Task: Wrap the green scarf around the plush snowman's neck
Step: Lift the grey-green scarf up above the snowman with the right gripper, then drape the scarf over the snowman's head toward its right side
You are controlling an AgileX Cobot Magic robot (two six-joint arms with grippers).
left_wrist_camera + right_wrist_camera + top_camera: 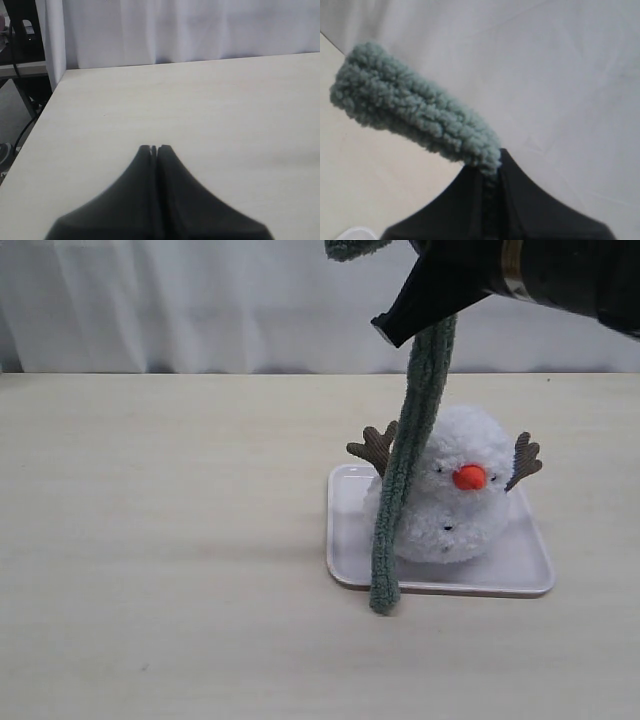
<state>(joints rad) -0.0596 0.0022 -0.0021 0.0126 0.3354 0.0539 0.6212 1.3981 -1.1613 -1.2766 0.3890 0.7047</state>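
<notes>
The plush snowman (455,502), white with an orange nose and brown twig arms, sits upright on a white tray (520,565). The green scarf (405,470) hangs straight down in front of the snowman's right side; its lower end touches the table by the tray's front edge. High above the snowman, my right gripper (395,330) is shut on the scarf near its upper end. In the right wrist view a short fuzzy end of the scarf (415,110) sticks out past the right gripper (492,167). My left gripper (154,148) is shut, empty, over bare table. It does not show in the exterior view.
A white curtain (200,300) runs along the back of the light wooden table (150,570). In the left wrist view the table's edge (37,117) shows, with dark furniture and cables beyond it.
</notes>
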